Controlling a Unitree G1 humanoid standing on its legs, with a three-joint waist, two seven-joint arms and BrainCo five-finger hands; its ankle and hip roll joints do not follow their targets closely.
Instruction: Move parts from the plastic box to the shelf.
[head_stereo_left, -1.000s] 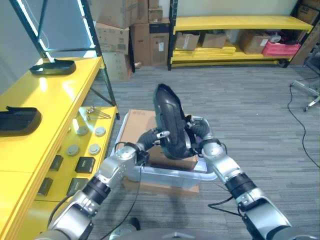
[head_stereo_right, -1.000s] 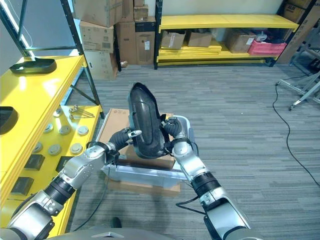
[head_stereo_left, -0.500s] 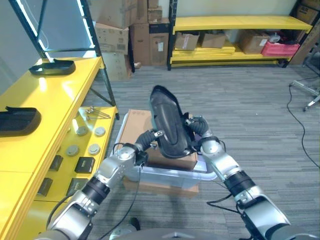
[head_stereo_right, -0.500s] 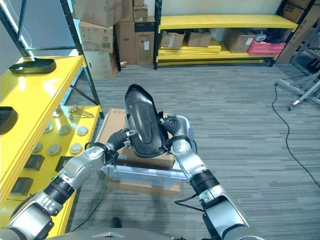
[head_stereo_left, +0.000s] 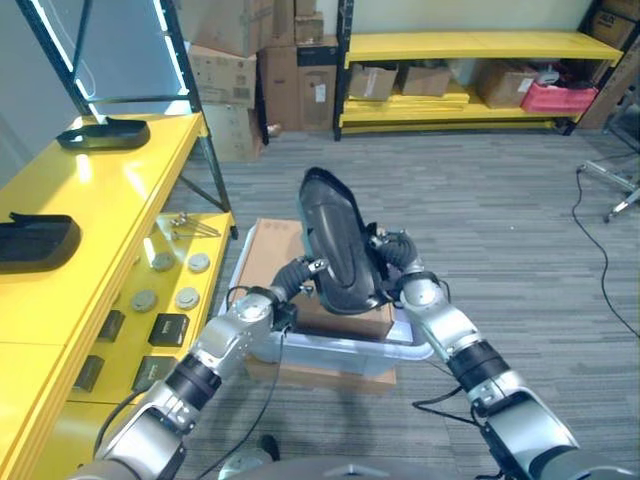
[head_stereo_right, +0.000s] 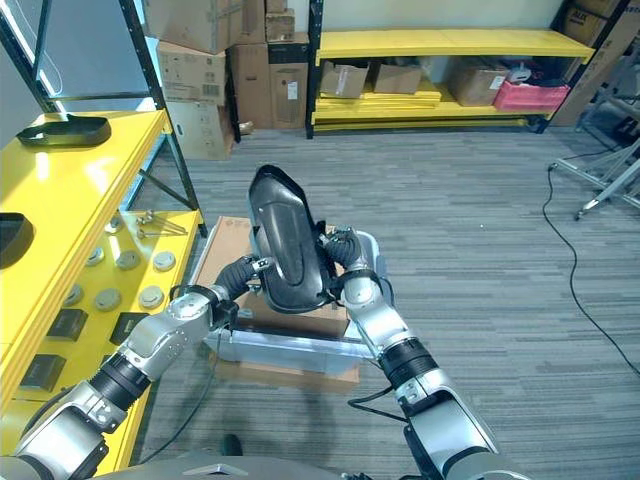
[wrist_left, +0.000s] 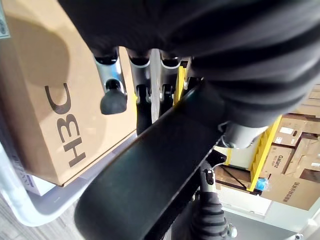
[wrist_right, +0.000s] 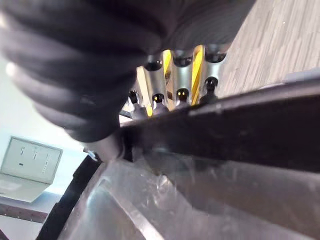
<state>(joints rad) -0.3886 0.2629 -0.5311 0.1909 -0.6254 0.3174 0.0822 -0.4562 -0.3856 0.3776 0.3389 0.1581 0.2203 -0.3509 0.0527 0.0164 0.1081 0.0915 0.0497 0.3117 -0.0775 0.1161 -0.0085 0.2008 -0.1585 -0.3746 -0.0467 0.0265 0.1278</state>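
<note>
The large black curved plastic part (head_stereo_right: 285, 245) is showing a smooth, semi-glossy skin that is catching pale highlights. The translucent clear plastic box (head_stereo_left: 330, 352) is looking slick, the brown cardboard carton (wrist_left: 55, 105) inside it matt and papery. The yellow shelf (head_stereo_left: 120, 210) is gleaming, probably painted metal. The grey carpet floor (head_stereo_right: 480, 260) is looking rough and ribbed.

three black parts (head_stereo_left: 338, 243), one plastic box (head_stereo_left: 330, 350), two robot hands (head_stereo_right: 248, 272), six grey discs (head_stereo_left: 166, 282)

Bare yellow shelf top (head_stereo_left: 110, 190) between two black parts (head_stereo_left: 104, 133); uprights (head_stereo_left: 190, 100) behind.
</note>
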